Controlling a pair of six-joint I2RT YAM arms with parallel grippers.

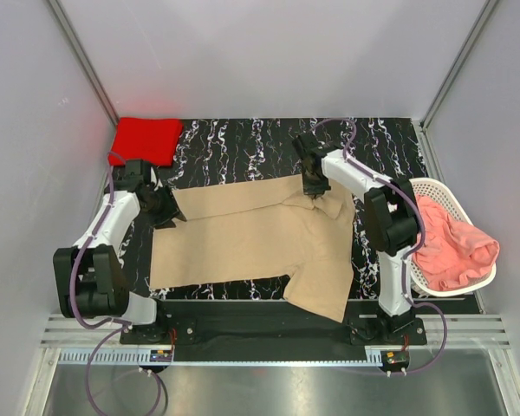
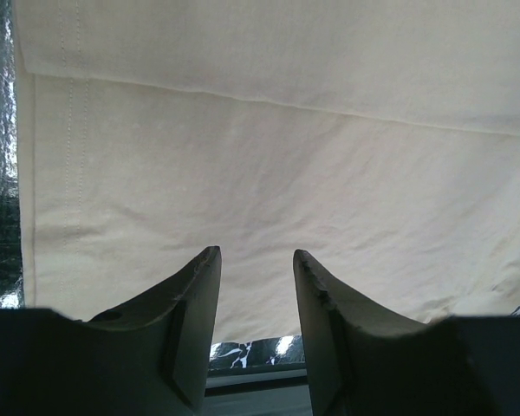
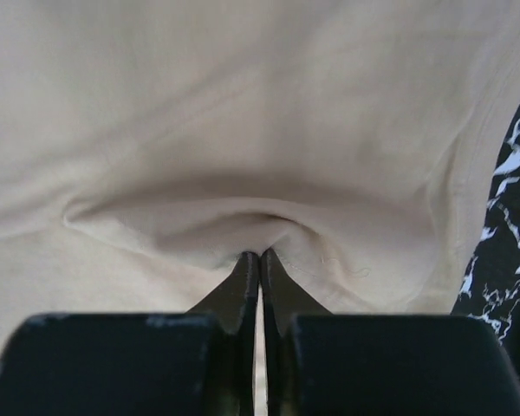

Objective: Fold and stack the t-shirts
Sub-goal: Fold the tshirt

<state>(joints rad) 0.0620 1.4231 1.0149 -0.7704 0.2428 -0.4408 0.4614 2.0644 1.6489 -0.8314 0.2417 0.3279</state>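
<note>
The tan t-shirt lies spread on the black marbled table, one sleeve hanging toward the near edge. My right gripper is shut on a pinched fold of the tan cloth at its far right part. My left gripper is open at the shirt's far left corner, the tan cloth lying flat just ahead of the spread fingers. A folded red t-shirt sits at the far left corner. The salmon-pink t-shirt lies crumpled in the basket.
A white lattice basket stands at the table's right edge beside the right arm. White walls enclose the table on the left, the back and the right. A metal rail runs along the near edge.
</note>
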